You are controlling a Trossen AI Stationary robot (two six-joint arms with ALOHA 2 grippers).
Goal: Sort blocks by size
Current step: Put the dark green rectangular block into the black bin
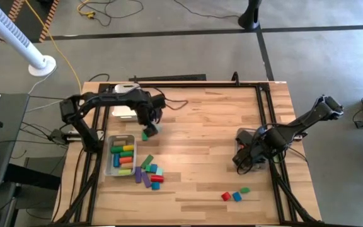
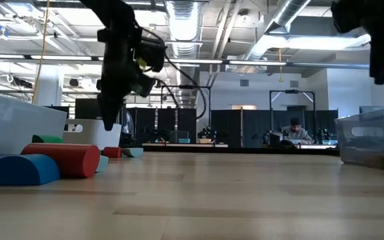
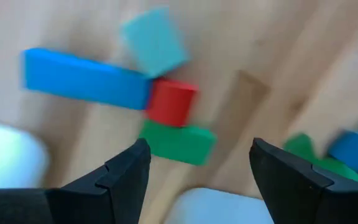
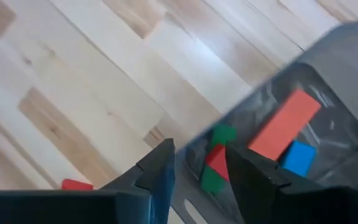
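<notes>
Closest to the low camera lies a blue half-round block [image 2: 20,169], touching a red cylinder [image 2: 62,159] on the bench [image 2: 232,193], with the left arm hanging above them. From overhead, the left gripper [image 1: 149,123] hovers near a green block [image 1: 149,133], just beyond a clear bin [image 1: 110,165] of bars and cylinders; a loose pile [image 1: 149,173] lies beside that bin, and three small blocks [image 1: 234,195] sit well apart toward the right. The right gripper [image 1: 244,156] is over a second bin [image 1: 247,136]. In the left wrist view the fingers [image 3: 120,177] stand spread and empty over a blue bar [image 3: 82,79], red cylinder [image 3: 171,101] and green block [image 3: 178,142]. In the right wrist view the fingers [image 4: 157,168] are slightly parted, pinching nothing, above the grey bin [image 4: 328,68] holding a red bar [image 4: 286,123], blue cube [image 4: 299,157] and small red and green blocks [image 4: 215,163] — probably a release just made. To do this well, lift straight up clear of the rim before swinging away — the three small blocks look like the next candidates.
</notes>
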